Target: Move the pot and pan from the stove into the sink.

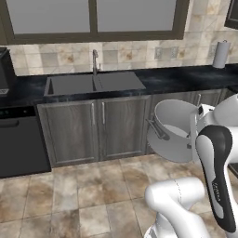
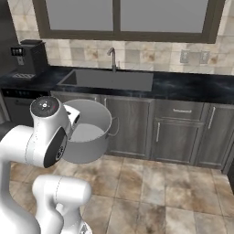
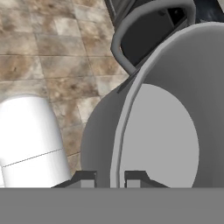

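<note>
The silver-grey pot [image 1: 171, 131] [image 2: 89, 130] hangs tilted in the air in front of the lower cabinets, above the tiled floor. My gripper [image 3: 110, 177] is shut on the pot [image 3: 162, 131], pinching its wall at the rim with one finger outside and one inside. One loop handle [image 3: 131, 41] sticks out on the far side of the rim. The dark grey sink [image 1: 93, 84] [image 2: 109, 80] lies in the black counter under the window, beyond and left of the pot in the left base view. The pan and the stove are out of view.
A curved faucet [image 1: 95, 61] [image 2: 112, 57] stands behind the sink. A coffee machine [image 2: 29, 57] sits at the counter's left end, a paper towel roll [image 1: 221, 54] at the right. A black dishwasher [image 1: 21, 144] adjoins the grey cabinets [image 2: 178, 130].
</note>
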